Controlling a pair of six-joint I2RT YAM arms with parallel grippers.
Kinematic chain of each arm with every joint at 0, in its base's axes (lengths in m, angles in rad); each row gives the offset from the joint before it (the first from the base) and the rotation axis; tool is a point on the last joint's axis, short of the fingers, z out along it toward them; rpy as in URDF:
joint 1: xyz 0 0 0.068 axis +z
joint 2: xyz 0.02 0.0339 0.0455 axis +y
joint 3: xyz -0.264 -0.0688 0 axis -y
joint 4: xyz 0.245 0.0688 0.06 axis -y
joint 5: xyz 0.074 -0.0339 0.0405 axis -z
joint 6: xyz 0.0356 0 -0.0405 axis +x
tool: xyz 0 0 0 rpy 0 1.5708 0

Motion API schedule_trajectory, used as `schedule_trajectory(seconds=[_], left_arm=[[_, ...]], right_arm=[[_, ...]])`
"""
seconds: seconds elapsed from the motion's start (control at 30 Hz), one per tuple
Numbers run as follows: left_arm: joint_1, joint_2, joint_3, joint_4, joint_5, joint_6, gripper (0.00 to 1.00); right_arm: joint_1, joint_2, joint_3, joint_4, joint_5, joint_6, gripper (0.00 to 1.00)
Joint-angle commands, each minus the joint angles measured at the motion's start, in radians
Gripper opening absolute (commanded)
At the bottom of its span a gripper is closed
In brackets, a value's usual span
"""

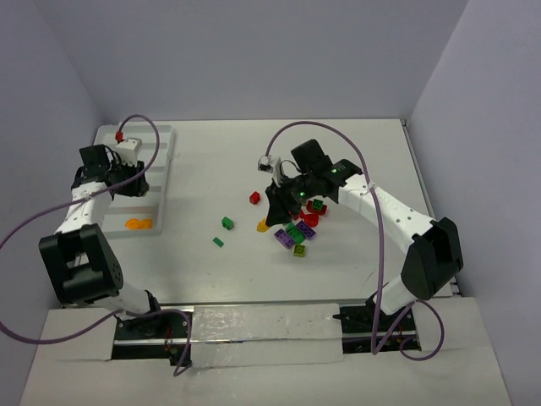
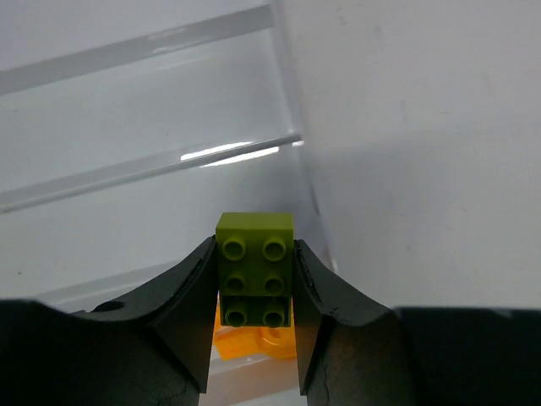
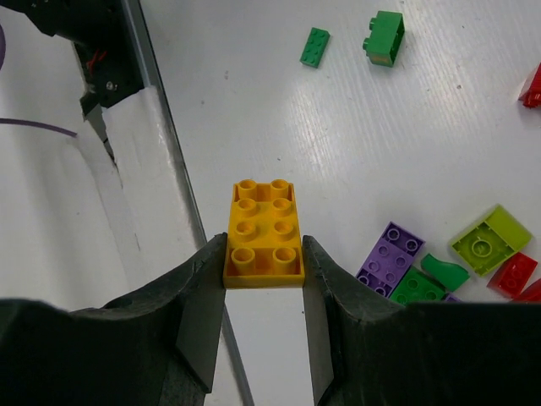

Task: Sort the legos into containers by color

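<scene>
My left gripper (image 1: 128, 183) hovers over the white tray (image 1: 161, 169) at the left. In the left wrist view it (image 2: 254, 262) is shut on a lime-yellow brick (image 2: 255, 269), above a compartment holding orange bricks (image 2: 254, 340), which also show in the top view (image 1: 138, 224). My right gripper (image 1: 274, 209) is shut on an orange brick (image 3: 264, 237) at the left edge of the lego pile (image 1: 300, 228). In the right wrist view it (image 3: 263, 254) has purple (image 3: 390, 254), lime (image 3: 492, 241) and green (image 3: 427, 283) bricks to its right.
Loose on the table are a red brick (image 1: 254, 198) and two green bricks (image 1: 226, 222) (image 1: 218, 242). The low tray walls (image 2: 152, 165) divide the compartments. Purple cables arc over both arms.
</scene>
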Motion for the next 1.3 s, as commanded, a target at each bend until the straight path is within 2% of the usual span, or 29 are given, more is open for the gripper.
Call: schedule_trajectory(seconds=[0.0,0.1,0.33,0.57,0.67,0.8,0.9,1.0,1.17,1.27], left_arm=[[0.003,0.070,-0.017,0.152,-0.185,0.024,0.15],[0.004,0.121,0.001,0.174,-0.204,0.025,0.20],[0.004,0.214,0.032,0.181,-0.209,0.030,0.37],[0.004,0.201,0.059,0.156,-0.186,0.019,0.70],[0.004,0.155,0.111,0.124,-0.147,0.001,0.73],[0.004,0.060,0.209,0.001,0.064,-0.059,0.72],[-0.016,-0.059,0.241,-0.108,0.406,-0.093,0.67],[-0.084,-0.183,0.118,-0.086,0.746,-0.132,0.68],[-0.322,-0.364,-0.041,0.028,0.772,-0.204,0.69],[-0.366,-0.378,-0.097,0.099,0.756,-0.301,0.70]], right_arm=[[0.007,0.000,0.052,0.035,0.031,0.021,0.00],[0.008,0.001,0.051,0.035,0.036,0.022,0.00],[0.007,0.004,0.055,0.034,0.051,0.025,0.00],[0.008,0.010,0.073,0.047,0.069,0.042,0.00],[0.007,0.004,0.075,0.059,0.079,0.054,0.00],[0.007,-0.004,0.079,0.095,0.092,0.087,0.00],[0.007,-0.004,0.089,0.129,0.047,0.127,0.00],[0.006,-0.001,0.080,0.178,-0.026,0.186,0.00],[0.006,0.030,0.064,0.298,-0.179,0.370,0.00],[0.006,0.070,0.060,0.342,-0.210,0.461,0.00]])
